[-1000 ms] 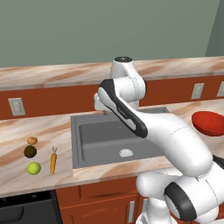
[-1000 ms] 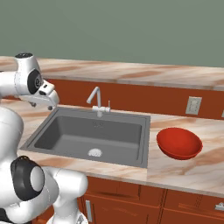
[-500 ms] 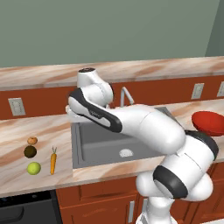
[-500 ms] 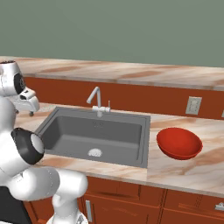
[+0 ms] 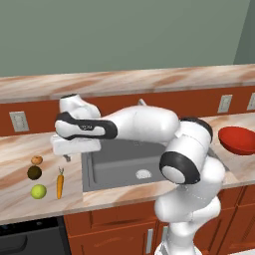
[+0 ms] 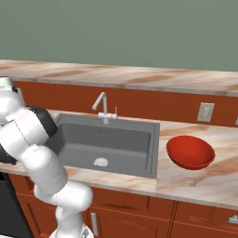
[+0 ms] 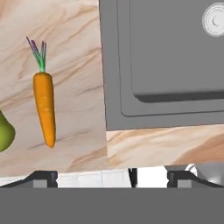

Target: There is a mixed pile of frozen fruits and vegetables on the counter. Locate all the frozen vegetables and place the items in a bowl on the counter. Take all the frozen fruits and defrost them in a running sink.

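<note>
The mixed pile lies on the counter (image 5: 15, 147) left of the sink (image 5: 124, 167): a small orange ball (image 5: 36, 160), a dark brown ball (image 5: 34, 172), a yellow-green ball (image 5: 38, 191) and an orange carrot (image 5: 60, 184). My gripper (image 5: 63, 155) hangs open well above the counter near the sink's left edge, right of the orange ball and above the carrot. In the hand view the carrot (image 7: 45, 107) lies lengthwise with its green top away, the yellow-green ball (image 7: 3, 131) sits at the left edge, and the gripper (image 7: 112, 177) holds nothing. The red bowl (image 5: 241, 139) stands far right.
The sink basin (image 6: 109, 142) is dark grey with a pale drain (image 7: 214, 19). A silver faucet (image 6: 102, 104) stands behind it. The red bowl (image 6: 190, 152) rests on the counter right of the sink. A wall outlet (image 6: 204, 111) sits above it.
The arm has swung left from over the sink to near the sink's left edge. The gripper has stayed open. The food items have not moved.
</note>
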